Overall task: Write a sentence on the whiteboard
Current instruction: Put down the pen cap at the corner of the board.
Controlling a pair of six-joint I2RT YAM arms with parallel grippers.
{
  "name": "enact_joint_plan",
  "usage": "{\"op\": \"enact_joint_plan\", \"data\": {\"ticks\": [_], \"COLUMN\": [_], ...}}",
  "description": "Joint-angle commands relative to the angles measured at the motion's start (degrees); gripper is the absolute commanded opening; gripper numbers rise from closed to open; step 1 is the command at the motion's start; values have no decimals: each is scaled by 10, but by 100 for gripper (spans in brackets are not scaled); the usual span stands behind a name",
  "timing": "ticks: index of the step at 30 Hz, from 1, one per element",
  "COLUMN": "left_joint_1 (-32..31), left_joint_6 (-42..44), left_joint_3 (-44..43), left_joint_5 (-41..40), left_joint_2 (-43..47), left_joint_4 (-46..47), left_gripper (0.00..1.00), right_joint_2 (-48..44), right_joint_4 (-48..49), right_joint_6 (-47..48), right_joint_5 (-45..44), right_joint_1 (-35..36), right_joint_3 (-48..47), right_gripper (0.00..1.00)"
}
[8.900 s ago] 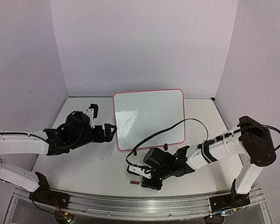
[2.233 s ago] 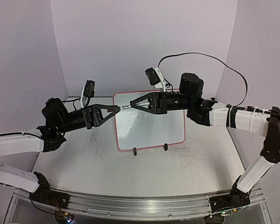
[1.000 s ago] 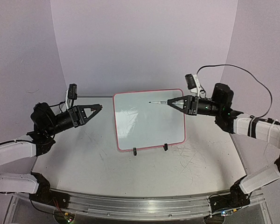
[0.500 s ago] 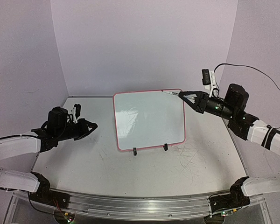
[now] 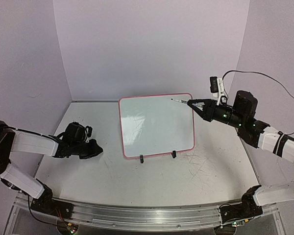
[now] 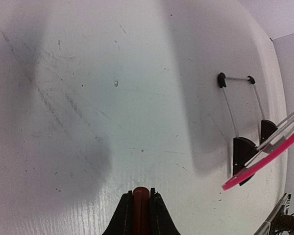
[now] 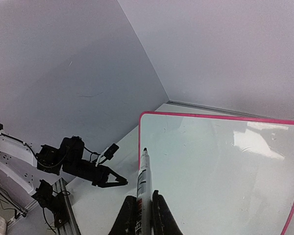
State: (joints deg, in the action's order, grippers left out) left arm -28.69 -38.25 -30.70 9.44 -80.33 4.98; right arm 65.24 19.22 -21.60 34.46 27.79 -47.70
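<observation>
Whiteboard [image 5: 156, 125] centred on table [image 5: 210, 171]

top: overhead-rear, wide | wrists: close, forward | shared: whiteboard [image 5: 157, 127]

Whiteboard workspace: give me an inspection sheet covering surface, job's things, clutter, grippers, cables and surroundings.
Surface: white table, scuffed with grey scratches.
Job's things: whiteboard propped on two black clip feet, no writing seen.
Clutter: nothing seen.
Grippers: right gripper shut on uncapped marker, tip by the board's top edge, contact unclear; left gripper low over the table, shut on a red piece.
Cables: black cable arcs above the right arm.
Surroundings: lilac walls; metal rail in front.
</observation>
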Motion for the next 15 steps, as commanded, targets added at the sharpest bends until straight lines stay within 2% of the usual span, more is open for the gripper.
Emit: {"op": "enact_joint_plan", "data": {"ticks": [1,11,15], "left_joint_1": [0,0,0], "left_joint_6": [22,37,37], "left_joint_3": [-5,3,9], "left_joint_5": [-34,-61,-68], "left_joint_2": [-22,-66,-64], "left_joint_4": [25,47,52], "left_gripper": [7,9,15], "right_joint_2": [-2,11,11], "right_joint_4": [16,35,39], "right_joint_6": [14,2,-2], "right_joint_5": [13,28,30], "right_joint_1": [0,1,1], "right_joint_3": [-22,-14,-9], "right_gripper": [0,0,0]}}
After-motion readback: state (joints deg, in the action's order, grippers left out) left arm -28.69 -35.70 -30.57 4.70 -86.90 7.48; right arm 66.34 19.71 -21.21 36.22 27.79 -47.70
